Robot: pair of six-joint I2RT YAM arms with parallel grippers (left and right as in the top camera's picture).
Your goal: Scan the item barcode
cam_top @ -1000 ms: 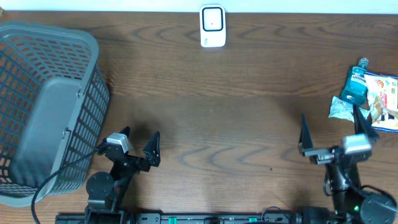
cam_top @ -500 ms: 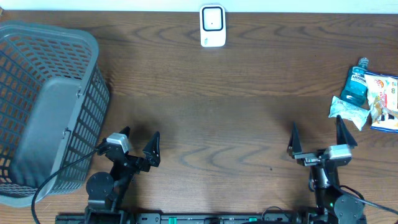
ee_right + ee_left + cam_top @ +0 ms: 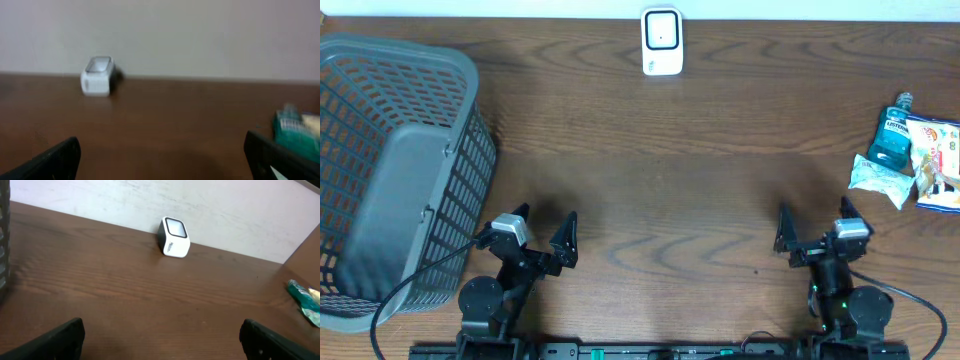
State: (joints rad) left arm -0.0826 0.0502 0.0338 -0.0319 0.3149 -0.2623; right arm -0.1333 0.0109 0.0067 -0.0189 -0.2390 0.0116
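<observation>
L gripper [image 3: 546, 213] stands wide open w/ nothing between the fingers. R gripper [image 3: 813, 204] is wide open too and also holds nothing. In the L wrist view the dark fingertips [image 3: 60, 339] show only in the bottom corners. Both grippers point toward the far edge of the table [image 3: 720, 120], where the white scanner [image 3: 661, 42] stands upright approx. in the middle (R wrist view is blurred, but the scanner can be recognised there). The items lie at the right edge, close to R gripper: a teal bottle [image 3: 894, 140], a crumpled packet [image 3: 878, 176] just beside it, and a colourful pack [image 3: 940, 160] touching the bottle. The grey basket [image 3: 470, 80] is at the left side, near L gripper; inside, only its plain bottom shows. Both arms are folded at the near edge of the table.
</observation>
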